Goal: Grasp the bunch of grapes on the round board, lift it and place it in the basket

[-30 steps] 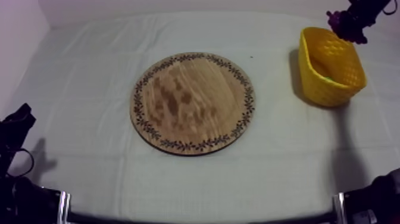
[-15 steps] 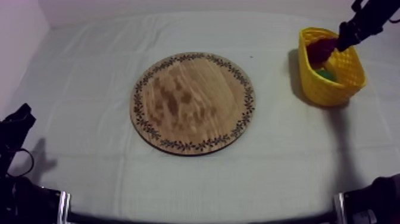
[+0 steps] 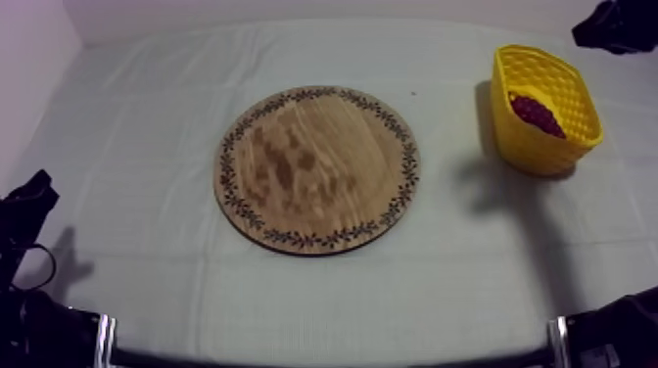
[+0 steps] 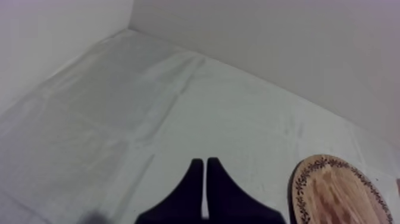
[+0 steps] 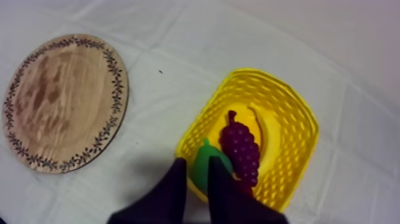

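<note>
Lying in the yellow basket (image 5: 300, 113), the bunch of grapes (image 5: 241, 149) is off the wooden board (image 5: 62, 101); the job looks finished. Right claw (image 5: 196, 162) hovers above, slightly parted, empty; left claw (image 4: 205, 162) pressed together.

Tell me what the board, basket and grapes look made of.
Board: wood, matte, blotchy brown grain with a dark patterned rim. Basket: probably moulded plastic, bright yellow lattice walls. Grapes: likely plastic or rubber, dark purple beaded surface.

Prob. lab rig: cloth-covered table (image 3: 147, 147), bare white wall (image 4: 268, 36).
</note>
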Robot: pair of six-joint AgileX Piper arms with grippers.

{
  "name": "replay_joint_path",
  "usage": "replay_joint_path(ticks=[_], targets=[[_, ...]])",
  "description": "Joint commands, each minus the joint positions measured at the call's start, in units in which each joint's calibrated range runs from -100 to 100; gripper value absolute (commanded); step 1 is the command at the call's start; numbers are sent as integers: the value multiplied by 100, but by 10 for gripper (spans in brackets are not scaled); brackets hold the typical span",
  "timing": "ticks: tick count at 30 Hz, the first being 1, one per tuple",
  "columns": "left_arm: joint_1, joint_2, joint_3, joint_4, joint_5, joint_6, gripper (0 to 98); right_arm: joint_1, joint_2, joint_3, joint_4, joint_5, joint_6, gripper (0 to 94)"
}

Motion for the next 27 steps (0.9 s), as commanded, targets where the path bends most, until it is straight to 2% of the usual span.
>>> replay_joint_path(ticks=[1,8,13,16,22,27], targets=[[-1,3,4,1,3,0,0,-62,-1169,1227,-109,-619,6,32],[-1,3,4,1,3,0,0,-85,-2790,3755,-272,-2177,-90,4],[-1,3,4,1,3,0,0,-74,-3778,5131,-300,-2821,-248,3],[-1,3,4,1,3,0,0,-96,-4294,5706,-326,-2967,-256,3],[-1,3,4,1,3,1,0,-283,-5125,6124,121,-2899,-874,2],[-1,3,4,1,3,0,0,-406,-5575,6197,351,-2855,-1075,2]])
